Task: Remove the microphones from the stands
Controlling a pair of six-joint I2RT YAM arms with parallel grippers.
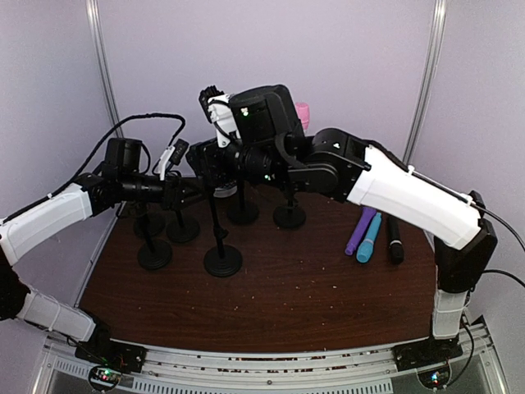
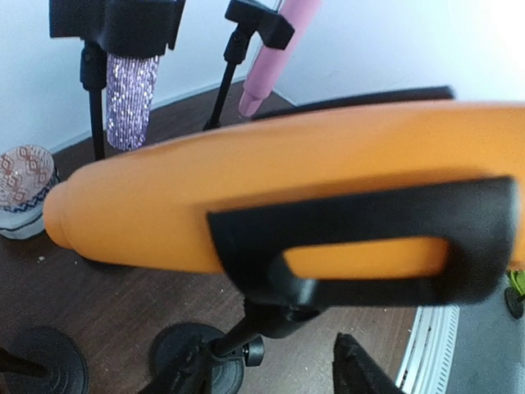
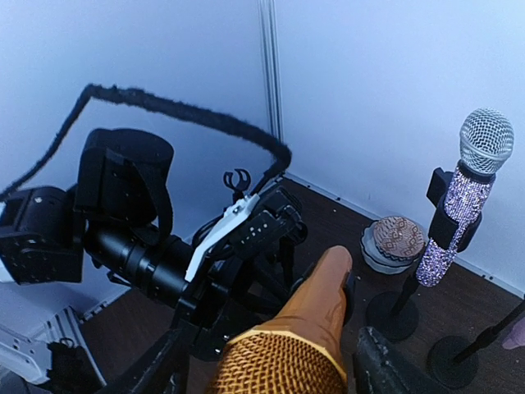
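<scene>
The orange microphone (image 2: 164,205) with a gold mesh head (image 3: 279,365) lies tilted in the black clip (image 2: 353,246) of its stand (image 1: 222,261). My right gripper (image 3: 267,369) is open, its jaws on either side of the mesh head. My left gripper (image 2: 271,373) is open low on either side of the stand's pole (image 2: 234,338), just under the clip. In the top view both grippers meet at the back left, the left (image 1: 190,190) and the right (image 1: 209,156), and the microphone is hidden behind them.
Several other stands crowd the back left. One holds a glittery purple microphone (image 3: 459,213), another a pink one (image 2: 275,57). A patterned round object (image 3: 395,240) sits by the wall. Purple (image 1: 361,230), cyan (image 1: 369,238) and black (image 1: 394,238) microphones lie at the right.
</scene>
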